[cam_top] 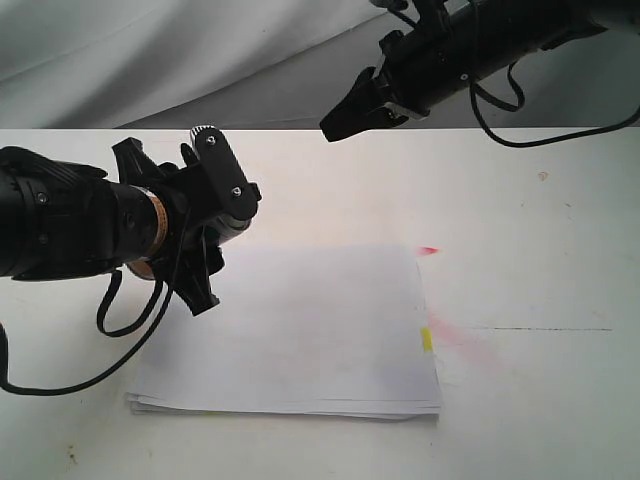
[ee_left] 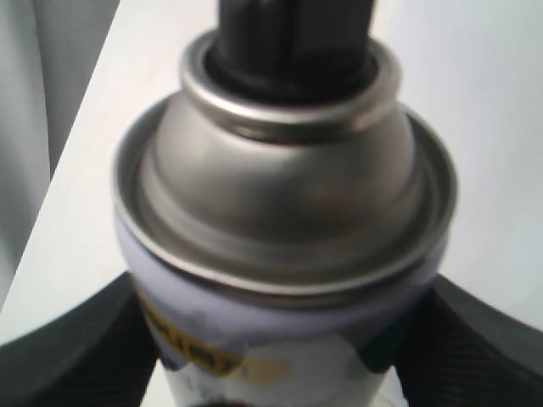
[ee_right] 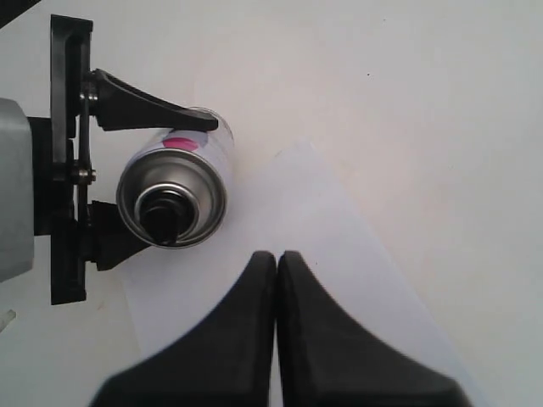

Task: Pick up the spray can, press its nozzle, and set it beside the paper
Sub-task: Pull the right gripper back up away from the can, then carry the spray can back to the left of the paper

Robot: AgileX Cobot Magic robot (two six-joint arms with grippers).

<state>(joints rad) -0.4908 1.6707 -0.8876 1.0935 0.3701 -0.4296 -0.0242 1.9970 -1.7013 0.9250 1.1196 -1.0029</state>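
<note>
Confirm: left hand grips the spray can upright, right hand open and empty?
Not quite. The right hand is shut, not open: the right wrist view shows its fingers pressed together with nothing between them. The left hand grips the spray can tipped well over, not upright, and the right hand is empty.

**No text, brand or number can be read.**

On the spray can [ee_left: 284, 220], a yellowish label strip [ee_left: 199, 356] with dark characters is seen low on the wall. It lies between the fingers [ee_left: 72, 352] of the left gripper [ee_left: 280, 373] and just beside one of them, but the characters are too blurred to be made out. In the right wrist view, a pink patch [ee_right: 178, 142] is seen on the can's wall, just beside one finger. No letters can be told on it.
</note>
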